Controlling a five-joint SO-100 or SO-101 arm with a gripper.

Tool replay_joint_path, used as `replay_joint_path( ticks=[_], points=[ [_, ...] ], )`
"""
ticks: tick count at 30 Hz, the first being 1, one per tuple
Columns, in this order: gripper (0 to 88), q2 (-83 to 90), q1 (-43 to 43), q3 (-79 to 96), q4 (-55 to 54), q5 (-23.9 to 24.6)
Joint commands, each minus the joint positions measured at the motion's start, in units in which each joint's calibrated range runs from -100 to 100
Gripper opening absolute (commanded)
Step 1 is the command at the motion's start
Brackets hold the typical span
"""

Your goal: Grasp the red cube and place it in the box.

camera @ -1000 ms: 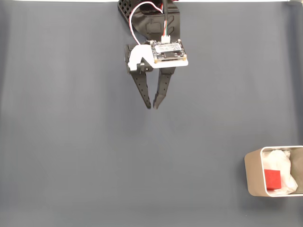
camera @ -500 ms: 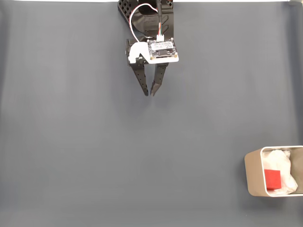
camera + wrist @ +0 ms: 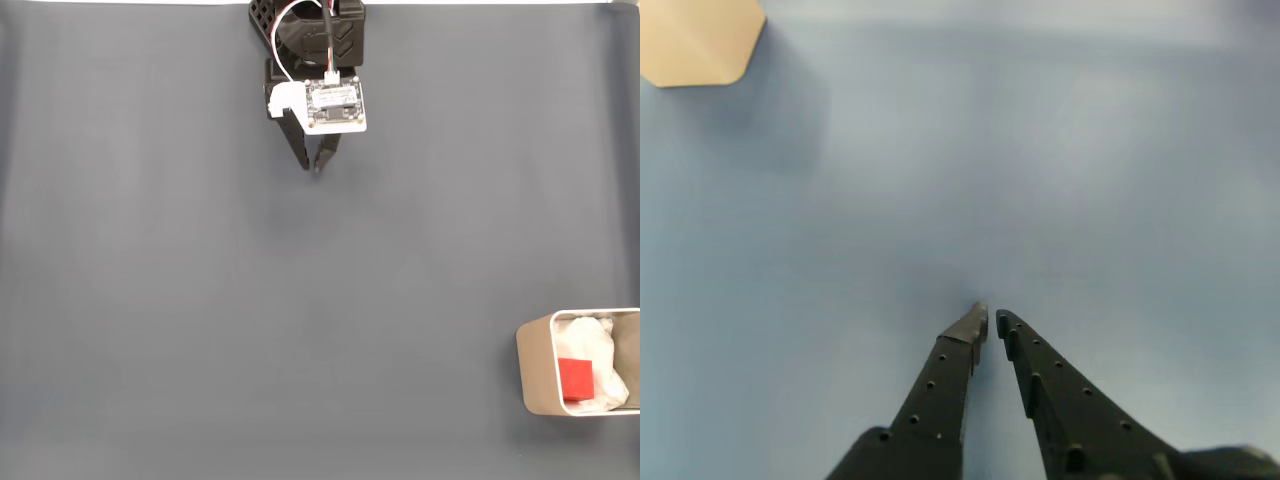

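The red cube [image 3: 575, 378] lies inside the box [image 3: 539, 365], a tan container with white lining at the lower right edge of the fixed view. My gripper [image 3: 313, 168] hangs at the top centre of that view, far from the box, with its black fingers nearly touching and nothing between them. In the wrist view the gripper [image 3: 990, 320] points at bare grey surface, tips almost closed, and a tan corner of the box [image 3: 695, 40] shows at the top left.
A grey mat [image 3: 200, 320] covers the whole table. The arm's black base [image 3: 300, 25] stands at the top edge. White crumpled lining [image 3: 600, 345] sits in the box beside the cube.
The gripper has pulled back toward the top of the fixed view and its fingers have stayed nearly touching. The cube stays in the box.
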State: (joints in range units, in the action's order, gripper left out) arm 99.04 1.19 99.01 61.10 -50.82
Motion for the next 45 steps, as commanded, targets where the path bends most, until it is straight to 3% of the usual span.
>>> replay_joint_path(
  ticks=[1,18,45],
  points=[
    [0.0,0.87,-0.48,0.81,3.41,1.22],
    [0.0,0.87,-0.90,0.81,14.80,1.32],
    [0.7,0.87,-0.90,0.81,14.80,1.86]
  ],
)
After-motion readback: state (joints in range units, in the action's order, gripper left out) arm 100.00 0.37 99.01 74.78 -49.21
